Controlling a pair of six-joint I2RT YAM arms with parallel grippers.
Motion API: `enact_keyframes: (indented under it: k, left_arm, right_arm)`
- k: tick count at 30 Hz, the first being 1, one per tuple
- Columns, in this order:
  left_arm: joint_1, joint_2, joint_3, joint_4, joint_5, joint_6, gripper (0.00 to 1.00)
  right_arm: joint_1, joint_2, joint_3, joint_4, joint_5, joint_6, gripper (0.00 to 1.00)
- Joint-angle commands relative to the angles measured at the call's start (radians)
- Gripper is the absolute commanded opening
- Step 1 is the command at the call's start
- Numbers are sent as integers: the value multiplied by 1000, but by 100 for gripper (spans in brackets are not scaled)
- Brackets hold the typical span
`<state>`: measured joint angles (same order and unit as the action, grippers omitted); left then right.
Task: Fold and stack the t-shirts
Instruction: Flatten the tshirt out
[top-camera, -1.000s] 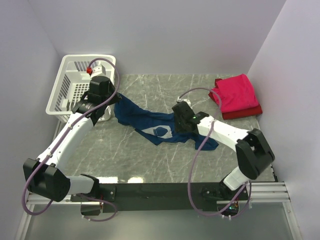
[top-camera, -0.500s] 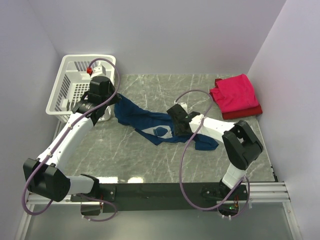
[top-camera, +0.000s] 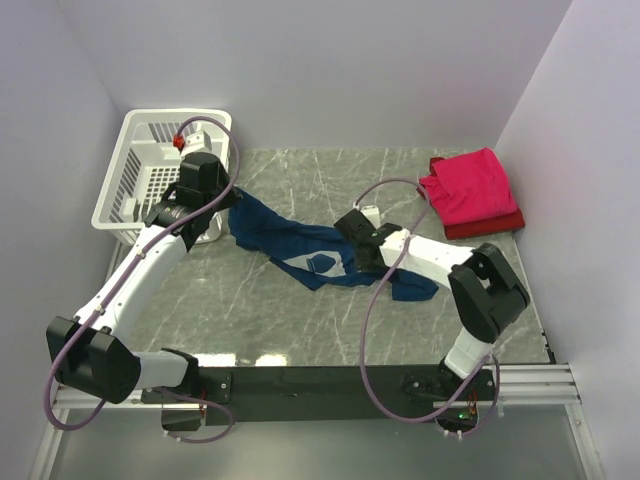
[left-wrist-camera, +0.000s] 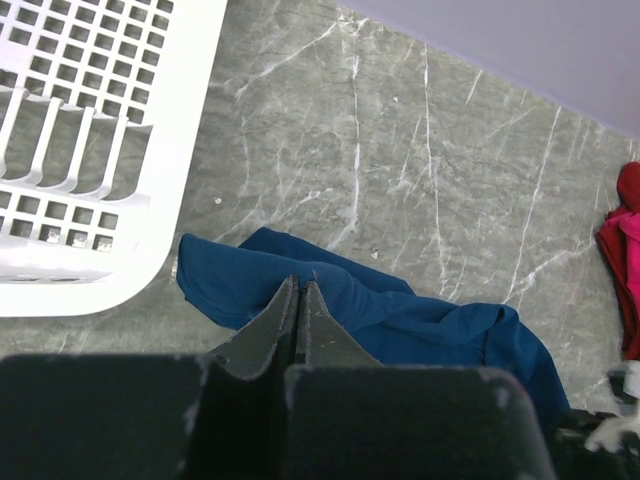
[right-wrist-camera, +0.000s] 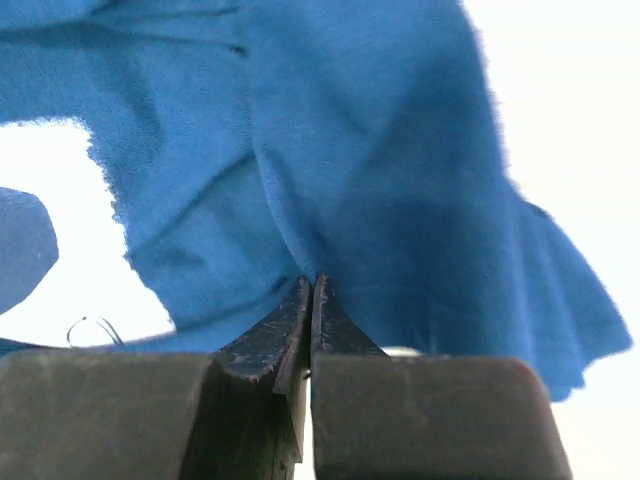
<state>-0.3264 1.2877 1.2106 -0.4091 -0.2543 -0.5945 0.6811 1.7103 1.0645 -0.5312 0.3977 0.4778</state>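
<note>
The navy blue t-shirt (top-camera: 290, 240) lies crumpled across the middle of the marble table, with part of its white print (top-camera: 300, 263) showing. My left gripper (top-camera: 226, 203) is shut on the shirt's far left edge beside the basket; in the left wrist view (left-wrist-camera: 298, 286) the tips pinch the blue cloth (left-wrist-camera: 400, 315). My right gripper (top-camera: 353, 245) is shut on the shirt's right part; in the right wrist view (right-wrist-camera: 312, 285) blue cloth (right-wrist-camera: 350, 150) lies at the tips. A folded pinkish-red t-shirt (top-camera: 470, 185) lies on a darker red one (top-camera: 492, 226) at the far right.
A white slotted basket (top-camera: 118, 185) stands at the far left corner, close to my left gripper; it also shows in the left wrist view (left-wrist-camera: 170, 130). Purple walls close in the table on three sides.
My right arm has swung its elbow in and its gripper has moved down a little and shut on the blue cloth. The left arm has not moved.
</note>
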Motion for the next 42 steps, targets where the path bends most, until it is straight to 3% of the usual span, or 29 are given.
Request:
enact_keyframes:
  k: [1, 11, 20, 29, 35, 42]
  left_arm:
    - [-3, -7, 14, 13, -19, 15, 1]
    - [10, -16, 85, -5, -23, 19, 1]
    - [12, -39, 430, -83, 49, 53, 1]
    - [20, -42, 820, -184, 160, 88, 1]
    - [20, -162, 845, -186, 236, 68, 0]
    - [20, -283, 830, -194, 357, 19, 1]
  right_arm:
    - [3, -101, 37, -52, 101, 10, 0]
    - [-110, -310, 116, -157, 265, -71, 0]
    - [-204, -579, 469, -167, 297, -240, 0]
    - [-216, -620, 894, -226, 346, -422, 0]
    - [-218, -701, 1025, -297, 282, -429, 0]
    - [-216, -854, 1005, -339, 173, -375, 0]
